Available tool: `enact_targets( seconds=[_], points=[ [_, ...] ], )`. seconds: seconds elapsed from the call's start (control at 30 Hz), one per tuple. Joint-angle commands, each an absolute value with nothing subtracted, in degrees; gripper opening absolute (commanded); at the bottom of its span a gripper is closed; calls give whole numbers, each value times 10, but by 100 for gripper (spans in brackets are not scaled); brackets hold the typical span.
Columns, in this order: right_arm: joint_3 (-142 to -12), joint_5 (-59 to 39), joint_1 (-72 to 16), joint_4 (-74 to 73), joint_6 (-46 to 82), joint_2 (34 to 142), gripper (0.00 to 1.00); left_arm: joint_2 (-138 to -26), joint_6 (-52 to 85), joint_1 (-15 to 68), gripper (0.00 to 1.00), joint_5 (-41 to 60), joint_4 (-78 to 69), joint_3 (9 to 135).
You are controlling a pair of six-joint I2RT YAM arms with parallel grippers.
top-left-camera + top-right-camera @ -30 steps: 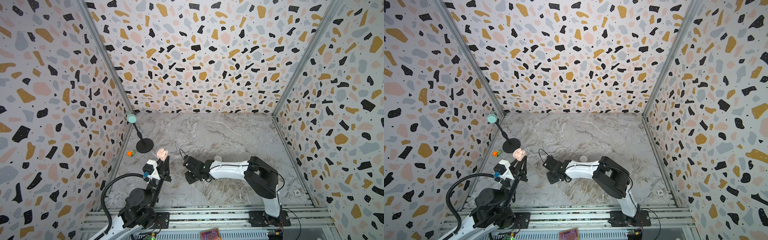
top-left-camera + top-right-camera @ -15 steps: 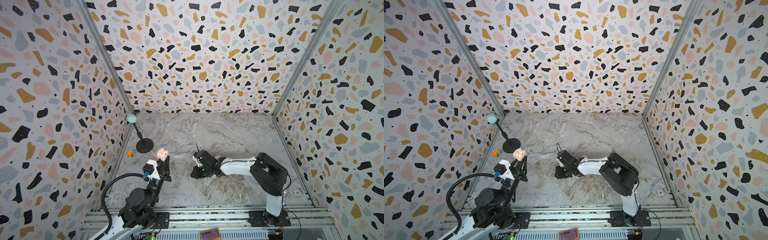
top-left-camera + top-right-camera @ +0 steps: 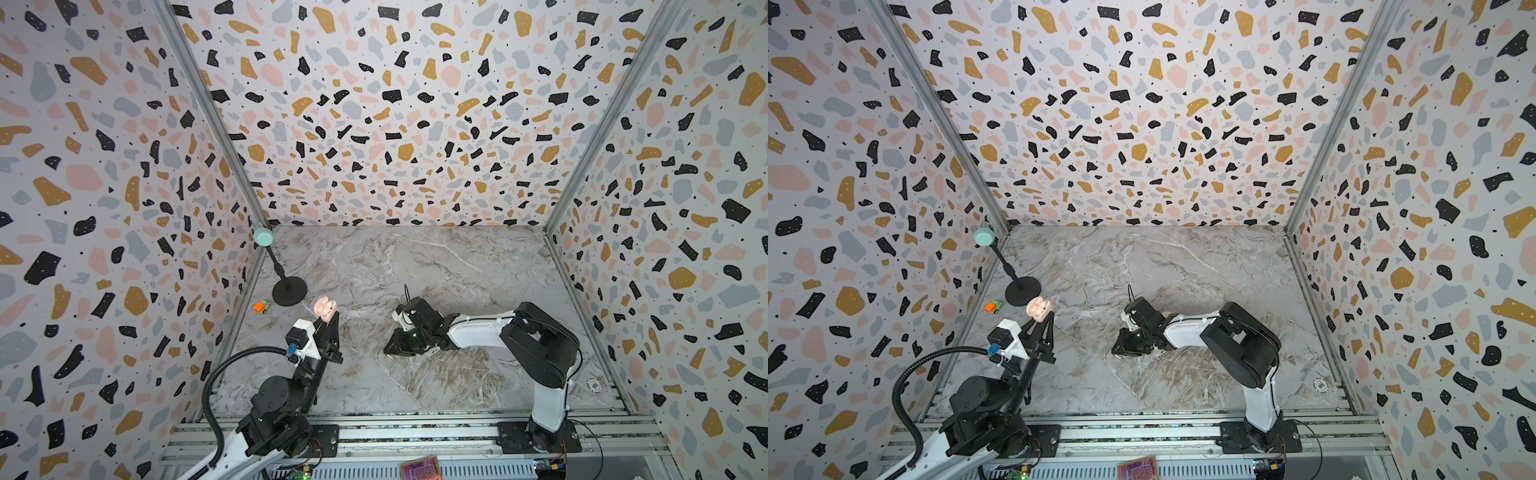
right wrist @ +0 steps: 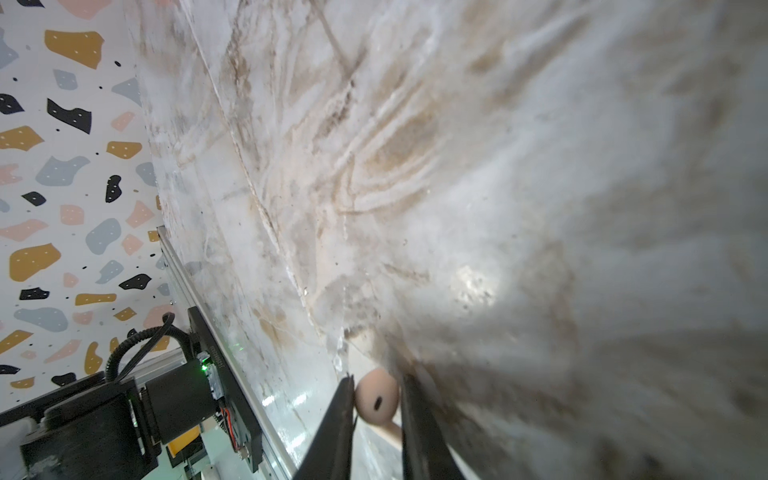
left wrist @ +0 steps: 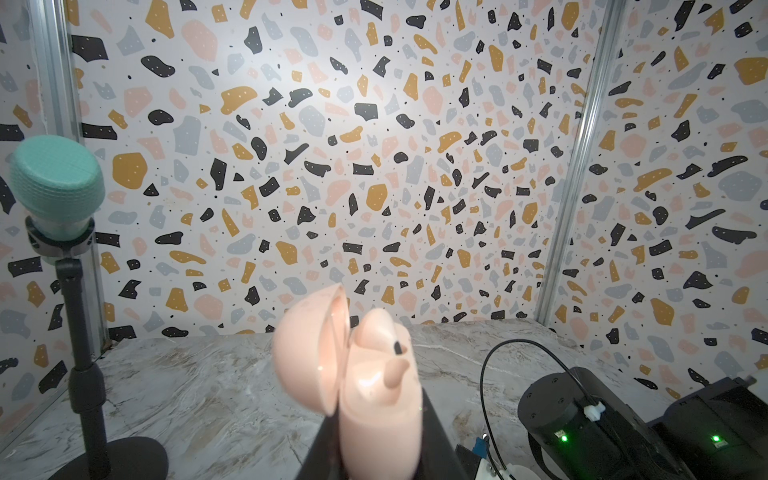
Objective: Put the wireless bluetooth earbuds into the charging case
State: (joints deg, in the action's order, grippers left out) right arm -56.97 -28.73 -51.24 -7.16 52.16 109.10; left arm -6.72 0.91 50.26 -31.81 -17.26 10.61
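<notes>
While the left gripper point(image 3: 328, 316) points up over the near left of the table point(image 3: 436, 257), both top views show it clamped tight on the pink charging case point(image 3: 325, 307), which is open. The right gripper point(image 3: 391, 351) lies low on the marble near the middle, well apart from the case; its jaws are hidden there. A black stand point(image 3: 289, 291) and an orange toy car point(image 3: 261, 307) sit by the left wall.

From the left wrist, the case stands upright in that grip, its lid point(image 5: 311, 353) tipped to one side and one seated earbud point(image 5: 376, 332) showing inside.

From the right wrist, a loose earbud point(image 4: 376, 399) lies on the table between the narrowly parted jaws, touching one finger point(image 4: 338, 415); whether they pinch it I cannot tell.
</notes>
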Motion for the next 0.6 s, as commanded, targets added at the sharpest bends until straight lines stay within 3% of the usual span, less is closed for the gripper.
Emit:
enact_targets(
  seconds=[0.0, 0.1, 0.3, 0.57],
  points=[
    [-560, -281, -508, -29, 536, 1072, 27, -67, 11, 499, 0, -312, -205, 100],
    [-567, -276, -506, -11, 532, 1070, 33, -67, 11, 500, 0, -312, -205, 100],
    [-581, -235, -512, 23, 505, 1052, 33, -67, 11, 500, 0, -311, -204, 101],
    [-690, -63, -582, 169, 379, 1052, 33, -67, 9, 499, 0, -312, -206, 101]
  ],
)
